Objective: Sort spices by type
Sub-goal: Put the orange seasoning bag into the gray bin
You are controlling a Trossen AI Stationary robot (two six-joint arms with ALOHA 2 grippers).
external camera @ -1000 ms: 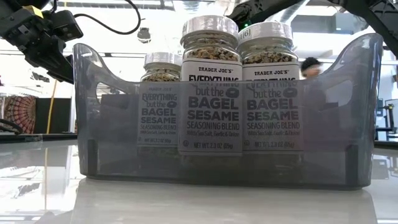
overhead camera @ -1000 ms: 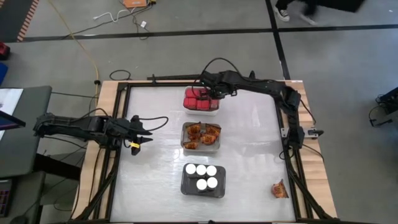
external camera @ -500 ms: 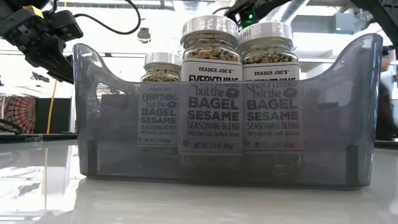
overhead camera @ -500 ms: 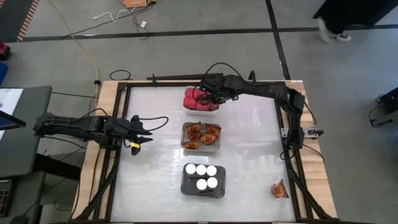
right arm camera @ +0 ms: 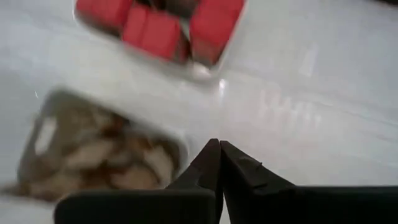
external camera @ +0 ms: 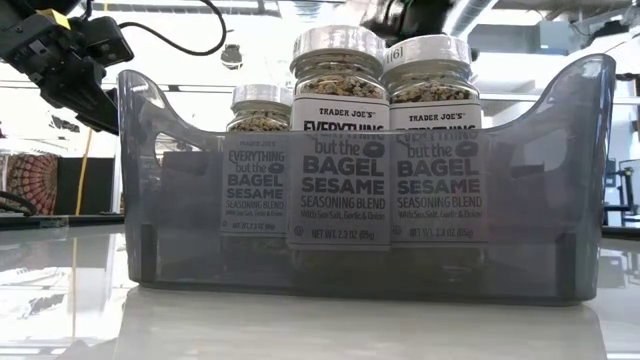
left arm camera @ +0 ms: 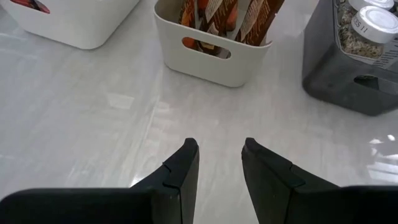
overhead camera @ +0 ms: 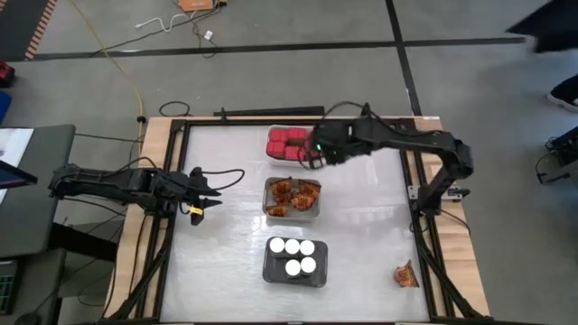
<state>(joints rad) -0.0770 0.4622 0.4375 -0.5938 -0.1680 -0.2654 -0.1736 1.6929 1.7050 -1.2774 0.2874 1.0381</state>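
The right gripper, pinched together and holding nothing, hangs beside the red boxes in their tray, the left gripper waits partly open, one packet lies unsorted

A glossy white tabletop mirrors the room lights, bordered by pale bare wood and dark metal framing; the translucent smoky-grey plastic tray looks smooth and faintly sheened. Inside it, clear glass-like jars carry matt paper labels and ribbed white plastic lids; the orange-brown packets look crinkly and shiny in a matt white plastic tray; the left gripper shows matt black plastic fingers.
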